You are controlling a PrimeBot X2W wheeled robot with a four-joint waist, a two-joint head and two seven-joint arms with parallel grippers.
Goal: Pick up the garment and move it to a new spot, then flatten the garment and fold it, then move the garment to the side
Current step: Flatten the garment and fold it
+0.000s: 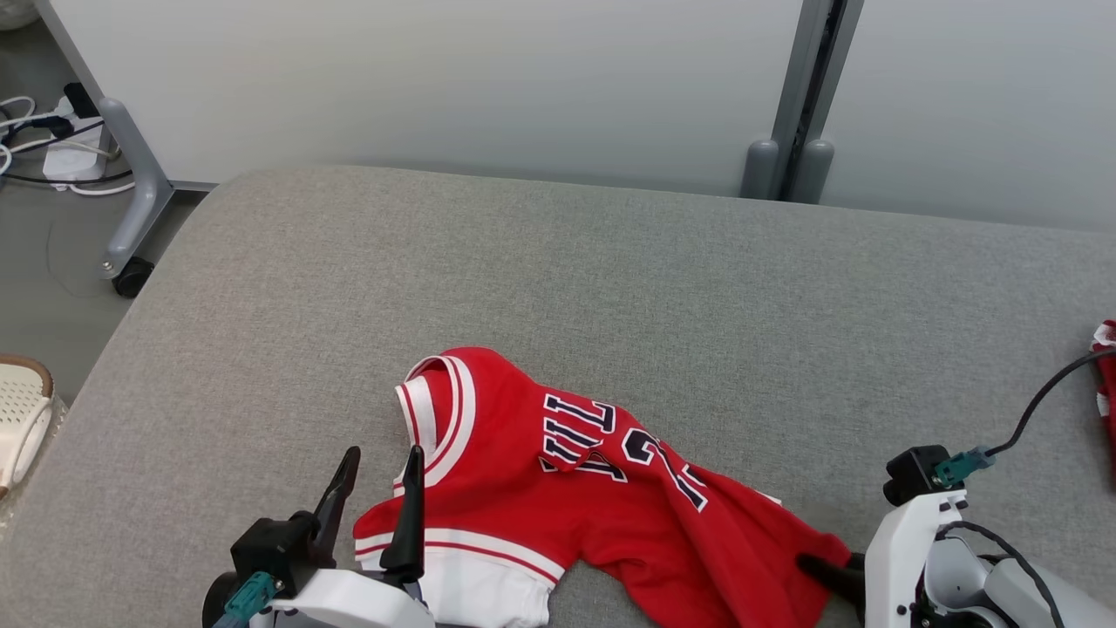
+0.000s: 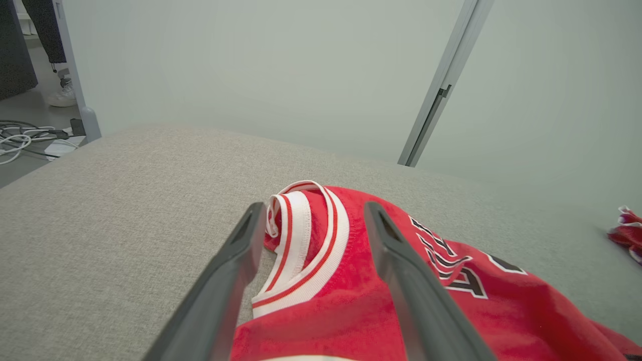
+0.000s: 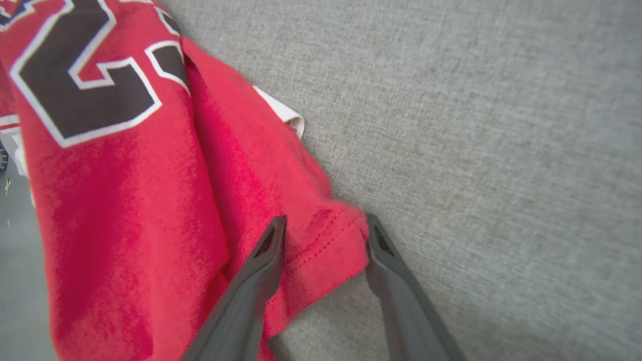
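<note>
The garment (image 1: 558, 488) is a red jersey with white-and-red trim and dark lettering. It lies crumpled on the grey table (image 1: 610, 279) near its front edge. My left gripper (image 1: 382, 455) stands open at the garment's left side. In the left wrist view the striped collar (image 2: 301, 235) lies between that left gripper's (image 2: 315, 213) spread fingers. My right gripper (image 1: 824, 571) is low at the garment's right corner. In the right wrist view the right gripper (image 3: 325, 226) is open, its fingers straddling a stitched hem corner (image 3: 326, 245) of the garment (image 3: 125, 200).
A second small red cloth (image 1: 1105, 349) lies at the table's right edge. Pale partition panels (image 1: 436, 78) stand behind the table. A wheeled grey leg (image 1: 131, 235) and cables (image 1: 44, 139) are on the floor at the left, beside a white perforated object (image 1: 22, 419).
</note>
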